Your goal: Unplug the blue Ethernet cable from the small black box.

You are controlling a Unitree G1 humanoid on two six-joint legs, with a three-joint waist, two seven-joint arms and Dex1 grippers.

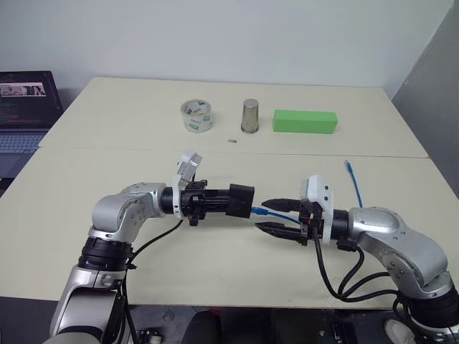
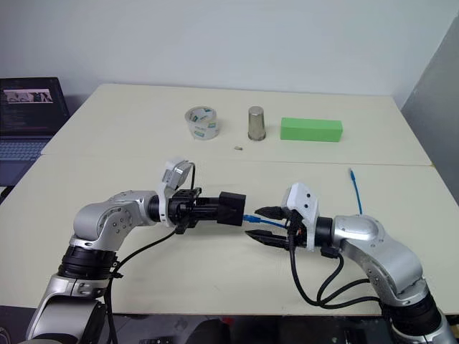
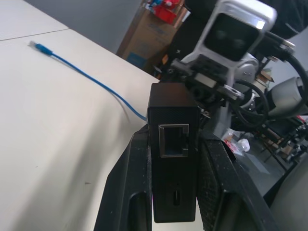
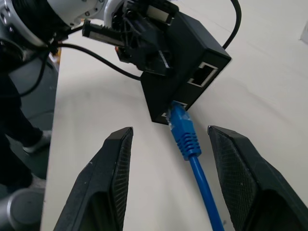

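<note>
Above the cream tabletop (image 1: 107,179), your left end effector (image 1: 215,201) clamps the small matte black box (image 1: 241,200). The thin blue Ethernet cable (image 4: 188,139) appears plugged in yet, between your right end effector's (image 1: 278,217) parted fingers; gripping and pulling remain.

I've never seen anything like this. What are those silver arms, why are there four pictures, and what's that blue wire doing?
They are a humanoid robot's two arms. Two pictures come from cameras in its head, two from cameras on its wrists. The left gripper is shut on a small black box, held above the table. A blue Ethernet cable is plugged into the box; the right gripper is open, its fingers either side of the plug. The cable's other end lies on the table. Farther back stand a tape roll, a metal cup and a green block.
</note>
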